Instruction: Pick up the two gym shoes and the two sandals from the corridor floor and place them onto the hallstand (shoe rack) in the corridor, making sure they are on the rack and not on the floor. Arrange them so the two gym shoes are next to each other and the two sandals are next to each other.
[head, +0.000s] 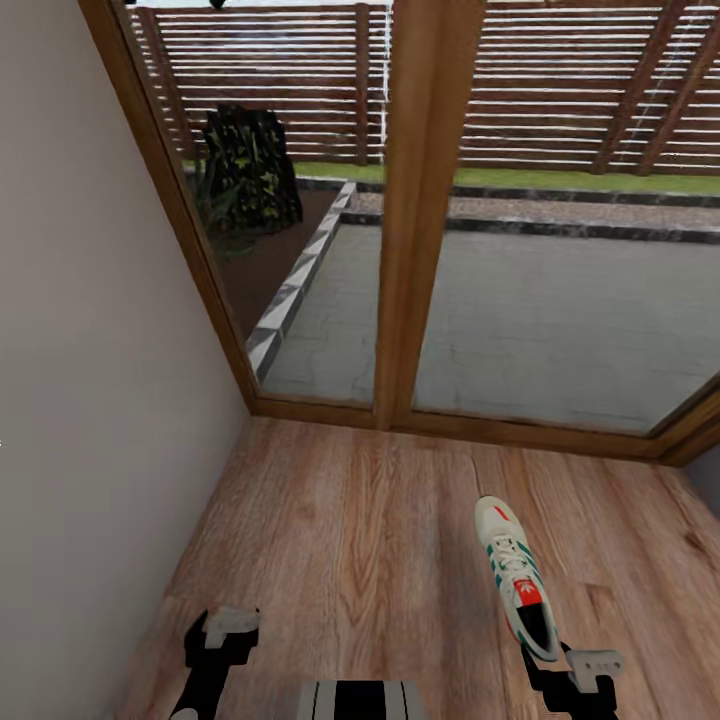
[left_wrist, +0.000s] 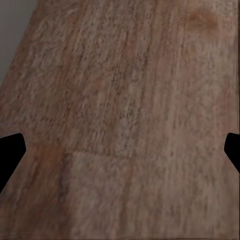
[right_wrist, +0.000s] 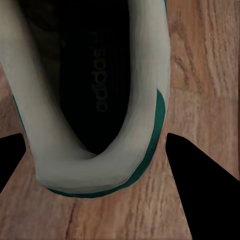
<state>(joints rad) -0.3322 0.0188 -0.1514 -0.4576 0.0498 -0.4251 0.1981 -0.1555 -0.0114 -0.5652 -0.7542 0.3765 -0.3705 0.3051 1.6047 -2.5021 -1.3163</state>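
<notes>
The right end effector (right_wrist: 95, 150) has its two dark fingertips on either side of the heel of a gym shoe (right_wrist: 95, 100). Whether either tip touches the shoe cannot be told. The heel collar, pale with a green edge, sits between the fingertips, and the dark insole with its printed brand name runs away from them.

In the head view the right end effector (head: 580, 668) is at the shoe's heel, and the gym shoe (head: 515, 580) is seen against the corridor floor (head: 350, 540), its toe pointing away from the end effector toward the glass doors. It is white with green side stripes and a red patch on the tongue.

The left end effector (head: 222, 630) hangs over bare planks, well apart from the shoe. In its wrist view its fingertips (left_wrist: 11, 152) stand wide apart, with the wood-grain floor (left_wrist: 125, 125) beyond them.

Farther off, past the shoe's toe, a wooden door frame (head: 420, 210) holds glass panes. A plain wall (head: 90, 380) runs on the left end effector's side. Beyond the glass lie a paved patio (head: 540, 320), a dark shrub (head: 245, 165) and a slatted fence (head: 560, 80).
</notes>
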